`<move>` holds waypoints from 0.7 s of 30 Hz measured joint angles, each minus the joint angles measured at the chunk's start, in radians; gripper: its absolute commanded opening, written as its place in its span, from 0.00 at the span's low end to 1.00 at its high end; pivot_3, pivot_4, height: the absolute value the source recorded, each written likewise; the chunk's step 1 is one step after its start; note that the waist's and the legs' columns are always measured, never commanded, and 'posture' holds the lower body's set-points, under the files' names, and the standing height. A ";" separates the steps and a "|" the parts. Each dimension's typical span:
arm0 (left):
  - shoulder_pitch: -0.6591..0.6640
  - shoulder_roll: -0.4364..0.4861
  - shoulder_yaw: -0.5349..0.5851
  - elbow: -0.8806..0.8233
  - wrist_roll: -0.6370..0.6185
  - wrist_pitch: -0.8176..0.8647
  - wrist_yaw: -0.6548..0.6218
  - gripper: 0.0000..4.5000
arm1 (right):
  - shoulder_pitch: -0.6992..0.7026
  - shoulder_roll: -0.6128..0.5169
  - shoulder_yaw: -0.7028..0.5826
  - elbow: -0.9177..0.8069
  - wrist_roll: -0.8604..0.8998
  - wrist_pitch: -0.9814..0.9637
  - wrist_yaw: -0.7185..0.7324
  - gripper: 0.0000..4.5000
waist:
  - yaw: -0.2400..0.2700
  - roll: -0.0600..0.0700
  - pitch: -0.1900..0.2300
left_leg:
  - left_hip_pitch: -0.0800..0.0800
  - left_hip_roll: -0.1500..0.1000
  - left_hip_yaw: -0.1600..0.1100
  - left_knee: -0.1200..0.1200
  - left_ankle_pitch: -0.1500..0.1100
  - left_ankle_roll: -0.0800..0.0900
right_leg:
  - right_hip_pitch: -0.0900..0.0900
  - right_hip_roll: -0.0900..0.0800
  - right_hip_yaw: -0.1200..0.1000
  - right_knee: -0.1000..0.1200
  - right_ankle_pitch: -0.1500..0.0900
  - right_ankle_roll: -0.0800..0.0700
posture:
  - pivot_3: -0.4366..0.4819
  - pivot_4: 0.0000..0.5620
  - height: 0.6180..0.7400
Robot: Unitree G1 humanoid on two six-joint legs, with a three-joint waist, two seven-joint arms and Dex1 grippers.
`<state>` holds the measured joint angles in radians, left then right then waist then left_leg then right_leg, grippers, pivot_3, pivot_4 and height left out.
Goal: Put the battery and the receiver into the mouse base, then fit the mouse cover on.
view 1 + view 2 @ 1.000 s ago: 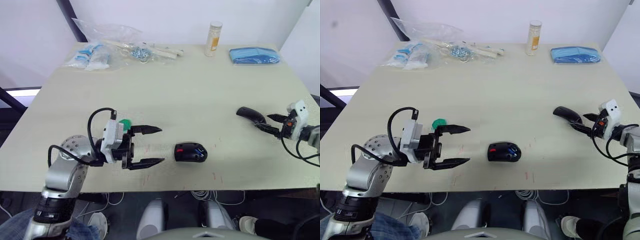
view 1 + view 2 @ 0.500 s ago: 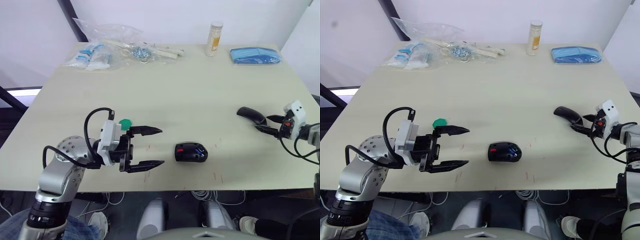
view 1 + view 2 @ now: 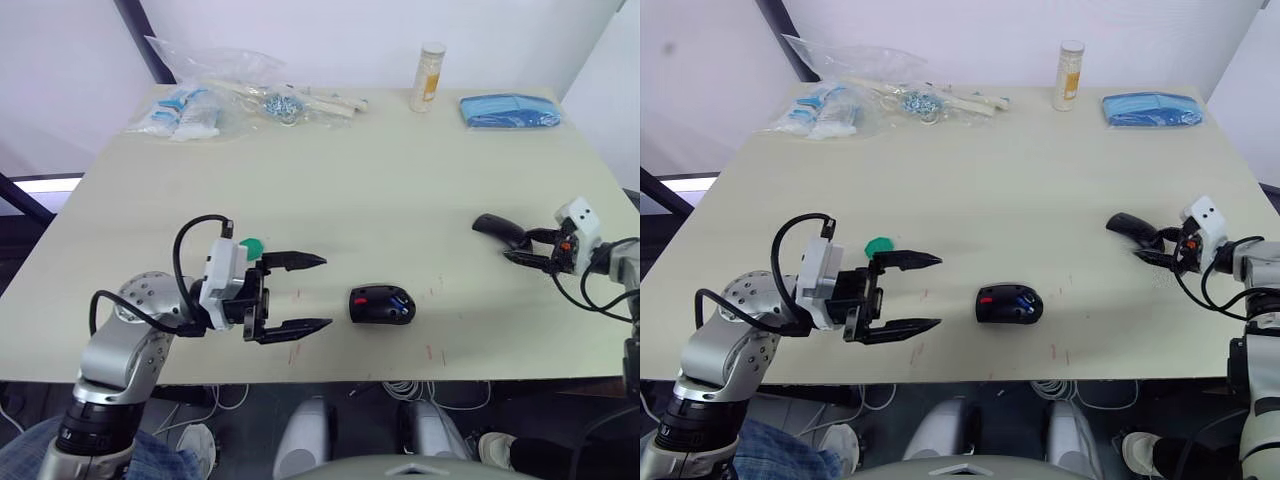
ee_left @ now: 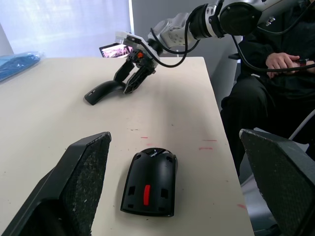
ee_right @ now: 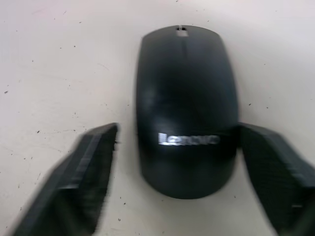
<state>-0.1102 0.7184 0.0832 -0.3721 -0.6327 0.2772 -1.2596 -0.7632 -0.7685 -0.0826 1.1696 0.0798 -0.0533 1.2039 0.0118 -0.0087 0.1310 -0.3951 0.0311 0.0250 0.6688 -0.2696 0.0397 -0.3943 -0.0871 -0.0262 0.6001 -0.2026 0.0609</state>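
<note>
Right wrist view: right gripper [image 5: 179,189] spread wide astride mouse cover [image 5: 184,110], logo legible. Left gripper [image 3: 310,293] open, empty, facing mouse base [image 3: 381,304]; receiver indistinct.

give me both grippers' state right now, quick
Left gripper: open, empty, facing the mouse base.
Right gripper: open, fingers either side of the mouse cover, not yet gripping.

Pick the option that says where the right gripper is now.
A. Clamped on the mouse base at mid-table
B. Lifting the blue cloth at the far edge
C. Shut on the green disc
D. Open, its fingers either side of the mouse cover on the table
D: the right gripper is open with a finger either side of the mouse cover, which lies on the table, well apart from the mouse base.
</note>
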 measured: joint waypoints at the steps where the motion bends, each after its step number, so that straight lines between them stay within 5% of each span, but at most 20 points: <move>1: 0.000 0.000 -0.001 0.000 0.000 0.000 0.000 1.00 | 0.000 0.000 -0.001 0.001 0.000 -0.002 -0.007 0.51 | 0.000 0.000 0.000 | 0.000 0.000 0.000 0.000 0.000 0.000 | 0.000 0.000 0.000 0.000 0.000 0.000 | 0.48 0.27 1.00; 14: -0.009 0.005 -0.008 0.000 0.001 0.000 -0.002 1.00 | 0.033 -0.025 -0.006 -0.097 0.013 0.011 0.015 0.51 | 0.000 0.001 0.000 | 0.000 0.000 0.000 0.000 0.000 0.000 | 0.000 0.000 0.000 0.000 0.000 0.000 | 0.48 0.27 1.00; 21: -0.040 0.015 -0.015 0.032 0.003 0.000 -0.023 1.00 | 0.255 -0.070 -0.009 -0.648 0.098 0.229 0.062 0.51 | 0.002 0.001 0.001 | 0.000 0.000 -0.001 0.000 0.000 0.000 | 0.000 0.000 -0.001 0.001 0.000 0.000 | 0.48 0.27 1.00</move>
<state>-0.1506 0.7335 0.0677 -0.3396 -0.6295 0.2768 -1.2826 -0.5078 -0.8389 -0.0916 0.5216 0.1780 0.1761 1.2661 0.0142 -0.0074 0.1318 -0.3954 0.0314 0.0241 0.6690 -0.2697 0.0398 -0.3944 -0.0872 -0.0271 0.6010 -0.2025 0.0611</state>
